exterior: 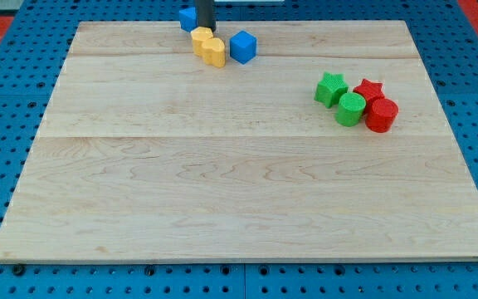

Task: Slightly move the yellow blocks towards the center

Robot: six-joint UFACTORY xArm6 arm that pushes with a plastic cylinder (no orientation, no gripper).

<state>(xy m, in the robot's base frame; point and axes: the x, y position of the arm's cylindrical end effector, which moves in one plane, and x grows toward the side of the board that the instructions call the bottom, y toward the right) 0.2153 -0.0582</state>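
Yellow blocks [208,46] touching; my tip [205,28] behind them, partly hiding blue block [188,18].

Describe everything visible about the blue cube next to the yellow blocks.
The blue cube is a small, solid-looking block of matte blue, with a lighter top face and two side faces showing. It sits flat on the wooden board near the view's top edge, turned corner-on to the camera. Its left side is just clear of the yellow heart-shaped block. My tip stands apart from it, up-left.
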